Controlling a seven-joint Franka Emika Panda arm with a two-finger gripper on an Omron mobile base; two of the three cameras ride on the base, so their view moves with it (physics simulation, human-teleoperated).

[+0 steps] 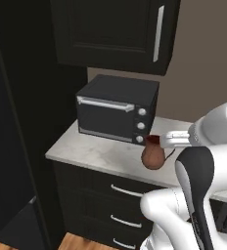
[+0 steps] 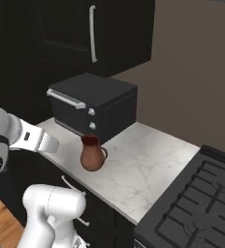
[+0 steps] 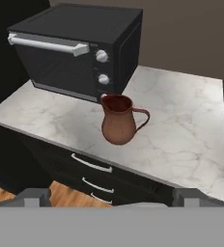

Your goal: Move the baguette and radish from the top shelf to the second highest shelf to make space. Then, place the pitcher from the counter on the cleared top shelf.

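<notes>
The reddish-brown pitcher [image 1: 153, 155] [image 2: 91, 155] [image 3: 118, 123] stands upright on the light marbled counter [image 1: 96, 154] [image 2: 148, 164] [image 3: 181, 125], just in front of a black toaster oven's knobs. Its loop handle points away from the oven. My gripper [image 3: 113, 198] is open wide and holds nothing. It hovers off the counter's front edge, some way short of the pitcher and facing it. The baguette, the radish and both fridge shelves are out of view.
A black toaster oven [image 1: 118, 110] [image 2: 92, 104] [image 3: 75, 48] sits at the back of the counter, close behind the pitcher. Black drawers with silver handles [image 3: 92, 164] run below. A black stove [image 2: 197, 203] borders the counter on the right, and a dark wall cabinet [image 1: 115, 34] hangs above.
</notes>
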